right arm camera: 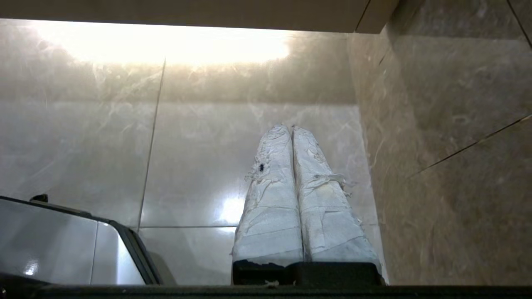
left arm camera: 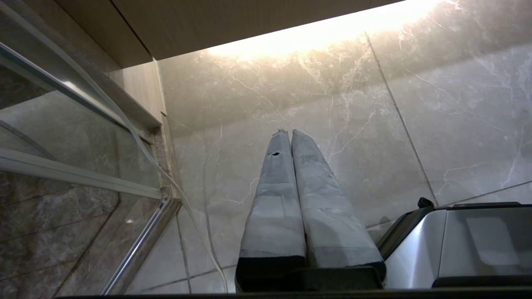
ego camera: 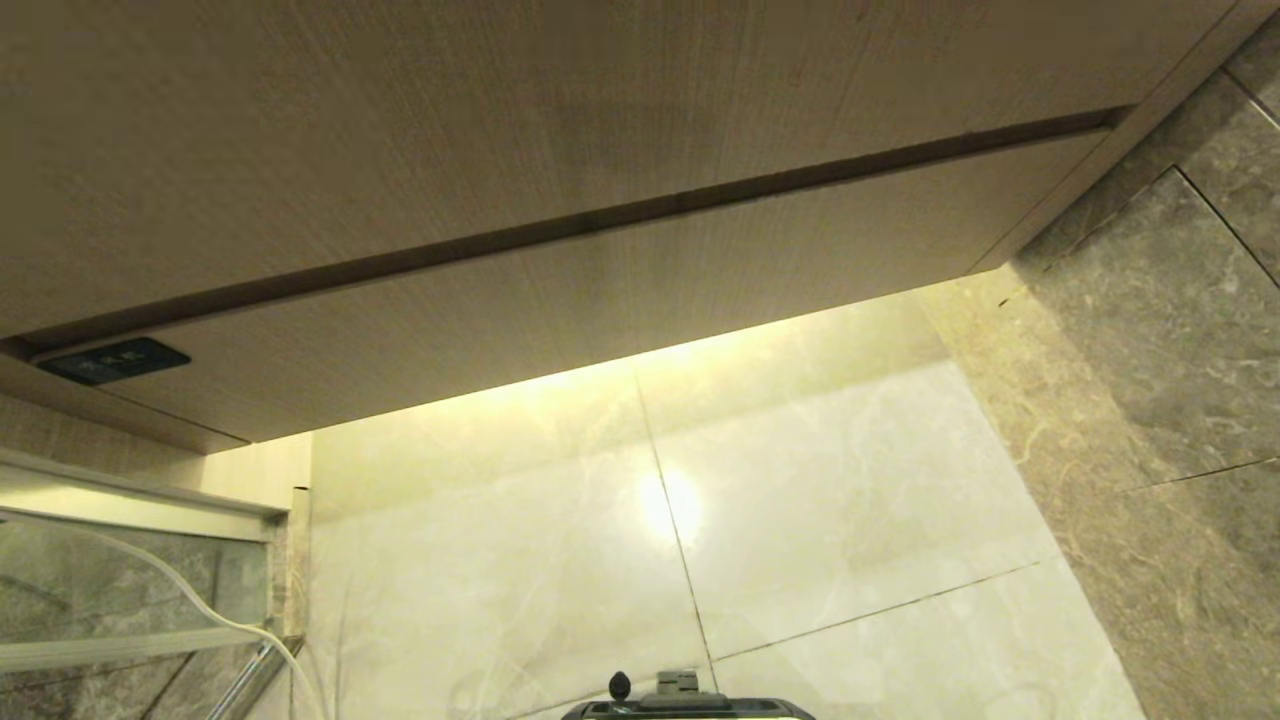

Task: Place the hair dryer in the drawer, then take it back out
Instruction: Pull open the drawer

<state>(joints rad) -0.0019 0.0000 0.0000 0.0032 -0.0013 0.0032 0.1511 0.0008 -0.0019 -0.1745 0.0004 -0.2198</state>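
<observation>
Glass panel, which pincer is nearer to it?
Left. The left pincer hangs beside the glass panel; the right pincer is past the robot's base, next to the dark stone wall.

The drawer (ego camera: pixel 620 290) is sitting shut under a fixed panel (ego camera: pixel 480 120), hanging over the floor (ego camera: pixel 840 520). A label (ego camera: pixel 113 361) is lying at the drawer's left corner. A wall (ego camera: pixel 1170 330) is standing to the right, a glass screen (ego camera: pixel 110 590) to the left below the drawer. The robot's base (ego camera: pixel 688 702) is sitting on the floor, nearest the camera
</observation>
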